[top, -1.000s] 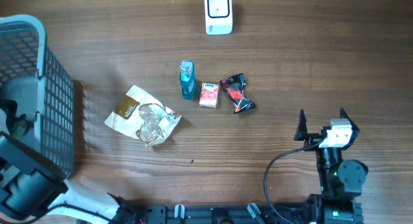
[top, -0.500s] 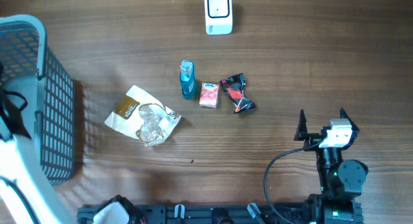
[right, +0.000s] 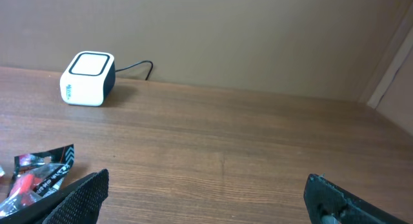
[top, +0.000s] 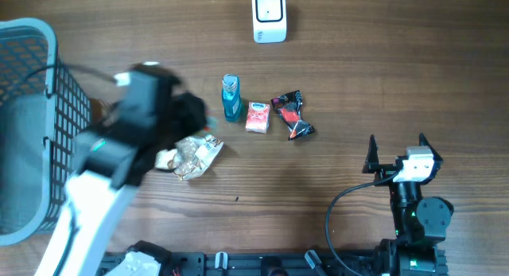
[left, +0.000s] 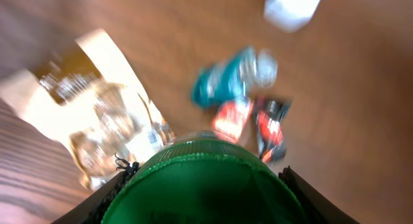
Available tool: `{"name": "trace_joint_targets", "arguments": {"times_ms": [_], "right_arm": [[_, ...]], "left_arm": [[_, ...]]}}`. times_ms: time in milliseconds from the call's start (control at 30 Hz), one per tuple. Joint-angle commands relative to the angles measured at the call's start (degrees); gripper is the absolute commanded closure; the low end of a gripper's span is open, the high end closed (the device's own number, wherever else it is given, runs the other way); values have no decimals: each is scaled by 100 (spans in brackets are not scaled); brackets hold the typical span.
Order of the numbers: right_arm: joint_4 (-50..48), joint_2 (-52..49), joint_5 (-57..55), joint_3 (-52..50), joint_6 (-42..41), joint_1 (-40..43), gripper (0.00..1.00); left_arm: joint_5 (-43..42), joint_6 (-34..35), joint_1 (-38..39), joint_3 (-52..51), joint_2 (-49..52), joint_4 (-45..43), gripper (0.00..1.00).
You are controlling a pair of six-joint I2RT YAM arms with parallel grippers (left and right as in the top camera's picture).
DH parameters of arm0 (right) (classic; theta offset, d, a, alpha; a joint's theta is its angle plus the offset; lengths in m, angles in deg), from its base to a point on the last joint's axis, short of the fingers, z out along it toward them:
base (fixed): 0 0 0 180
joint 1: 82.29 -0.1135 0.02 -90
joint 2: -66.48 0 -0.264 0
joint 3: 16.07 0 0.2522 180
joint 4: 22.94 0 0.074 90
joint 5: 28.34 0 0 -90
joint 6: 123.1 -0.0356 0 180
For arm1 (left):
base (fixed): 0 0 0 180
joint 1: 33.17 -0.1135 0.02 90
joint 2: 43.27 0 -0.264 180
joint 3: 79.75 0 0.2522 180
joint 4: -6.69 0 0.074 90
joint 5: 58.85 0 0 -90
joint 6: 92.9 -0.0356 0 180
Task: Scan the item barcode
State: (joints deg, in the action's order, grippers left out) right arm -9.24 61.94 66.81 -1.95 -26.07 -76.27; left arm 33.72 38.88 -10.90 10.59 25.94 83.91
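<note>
The left tool (left: 201,197) is clamped on a green item (left: 203,179), which is gripped between the black fingers (left: 106,199) on either side. The item is seen as a rounded green dome with a finely ridged rim. No barcode is visible. The domed end is turned toward the wrist camera, and the long axis cannot be told. In the overhead view the item is hidden by the blurred left arm (top: 131,137), which is positioned over the counter (top: 358,69) and partly over a crinkled bag (top: 195,153). A teal bottle (top: 231,99), pink packet (top: 257,117) and black-and-red wrapper (top: 292,115) are laid just beyond. The white scanner (top: 269,15) is set well apart at the far edge. The right tool (top: 397,138) is spread wide, with nothing held.
</note>
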Motion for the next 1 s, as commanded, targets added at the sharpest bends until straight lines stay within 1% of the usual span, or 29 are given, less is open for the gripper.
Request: {"name": "trace_joint_targets", "arguments": {"times_ms": [0,100,200,267,333,367,400,433,467,567,633,733,833,867,933,967], "right_arm": [[-26,17,92,-4,-101,-17,0],[-24,17,92,-4,-101,-17,0],[-24,17,92,-4,-98,-17,0],[-26,17,92,-4,-101,-17,0],[-26,17,92,-4,-103,-17,0],[-26,17,92,-4,-101,-17,0],[-24,17,92,-4,-101,-17,0],[-26,17,92,-4,-101,-17,0],[-24,17,92,-4,-101,-17,0],[-24,17,92,-4,-101,-17,0],[-24,17,92,-4,-101,-17,0],[-24,17,90,-4,-101,-17,0],[-26,17,90,-4,-101,-17,0],[-26,17,92,-4,-101,-17,0],[-26,17,90,-4,-101,-17,0],[-24,17,92,-4,-98,-17,0]], "left_arm": [[-61,417,929,24,1126,-127,62],[-57,417,1460,24,2544,-472,63],[-57,459,1593,24,3456,-863,62],[-59,522,1591,24,3860,-990,61],[-57,522,1587,24,4044,-1139,60],[-35,520,1587,24,4041,-1272,56],[-37,520,1587,24,4039,-1355,46],[-35,516,1574,24,4039,-1403,33],[-37,514,1563,26,4037,-1399,31],[-42,498,1534,26,3692,-1377,26],[-63,498,1534,42,3274,-1375,23],[-61,496,1534,42,2524,-1379,20],[-57,494,1467,42,1506,-1370,16],[-37,424,1384,42,1132,-1325,14],[120,37,1134,42,564,-1187,2],[492,42,769,42,144,-944,0]]}}
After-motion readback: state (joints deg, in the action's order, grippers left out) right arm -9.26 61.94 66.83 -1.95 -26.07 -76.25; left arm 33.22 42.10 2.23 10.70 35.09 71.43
